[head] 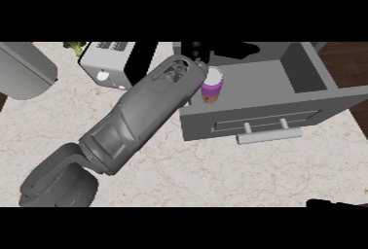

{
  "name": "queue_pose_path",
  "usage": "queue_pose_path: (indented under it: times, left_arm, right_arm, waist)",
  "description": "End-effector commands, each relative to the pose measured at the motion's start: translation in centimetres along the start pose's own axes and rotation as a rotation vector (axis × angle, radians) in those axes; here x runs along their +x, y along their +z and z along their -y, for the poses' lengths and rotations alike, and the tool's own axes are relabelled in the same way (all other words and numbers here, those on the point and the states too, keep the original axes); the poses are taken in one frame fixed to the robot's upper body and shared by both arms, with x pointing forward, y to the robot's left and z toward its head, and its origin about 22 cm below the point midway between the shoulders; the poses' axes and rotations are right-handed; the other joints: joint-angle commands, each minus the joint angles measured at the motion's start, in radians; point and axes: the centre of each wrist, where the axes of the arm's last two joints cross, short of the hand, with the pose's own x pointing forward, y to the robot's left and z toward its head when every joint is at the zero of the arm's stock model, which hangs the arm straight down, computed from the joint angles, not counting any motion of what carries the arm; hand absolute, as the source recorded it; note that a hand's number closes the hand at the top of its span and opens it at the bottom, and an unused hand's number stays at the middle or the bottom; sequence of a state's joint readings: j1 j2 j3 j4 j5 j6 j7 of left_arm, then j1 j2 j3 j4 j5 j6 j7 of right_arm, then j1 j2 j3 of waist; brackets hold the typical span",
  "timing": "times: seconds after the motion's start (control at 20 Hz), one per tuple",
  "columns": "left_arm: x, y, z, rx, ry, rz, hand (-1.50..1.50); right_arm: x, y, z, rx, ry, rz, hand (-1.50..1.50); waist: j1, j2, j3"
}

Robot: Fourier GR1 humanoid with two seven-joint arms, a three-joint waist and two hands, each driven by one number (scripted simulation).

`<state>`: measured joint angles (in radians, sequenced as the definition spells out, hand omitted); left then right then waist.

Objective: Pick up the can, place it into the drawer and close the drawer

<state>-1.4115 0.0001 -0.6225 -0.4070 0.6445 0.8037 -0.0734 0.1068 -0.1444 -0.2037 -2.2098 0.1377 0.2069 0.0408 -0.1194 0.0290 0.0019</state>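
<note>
Left hand (195,54) extends over the open drawer (287,80) at the surface's far edge; the can (212,87) stands inside, at the drawer's left wall. Finger state: cannot tell.

left hand (195,52) over open drawer (316,73) | can (211,87) inside, upright

We count one purple can (212,88), one grey open drawer (316,99) with one handle (268,135), one toaster (108,63), one grey pot (25,70) far left, and one green vegetable (75,47).
</note>
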Motion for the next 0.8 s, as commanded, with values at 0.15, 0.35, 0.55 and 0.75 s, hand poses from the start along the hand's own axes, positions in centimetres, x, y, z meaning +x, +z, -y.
queue_pose_path:
  times: [0.15,0.35,0.55,0.75]
  left_arm:
    - [0.9,-0.1,0.1,0.014,0.075,0.016,-1.5]
    - [1.6,0.0,0.3,0.035,0.074,0.058,-1.5]
    - [1.1,0.4,0.5,0.028,0.07,0.043,-1.5]
    - [2.6,0.3,0.7,0.013,0.089,0.008,-1.5]
  right_arm:
    - [1.1,-2.1,-0.7,0.061,0.189,0.075,-1.5]
    - [0.7,-2.8,-2.0,0.092,0.364,0.091,-1.5]
    - [0.3,-3.1,-3.2,0.141,0.53,0.07,-1.5]
    - [-1.1,-3.9,-5.6,0.19,0.634,0.061,-1.5]
  waist:
    - [0.023,0.001,-0.001]
    - [0.054,-0.008,-0.001]
    - [0.075,-0.018,-0.002]
    - [0.099,-0.023,-0.001]
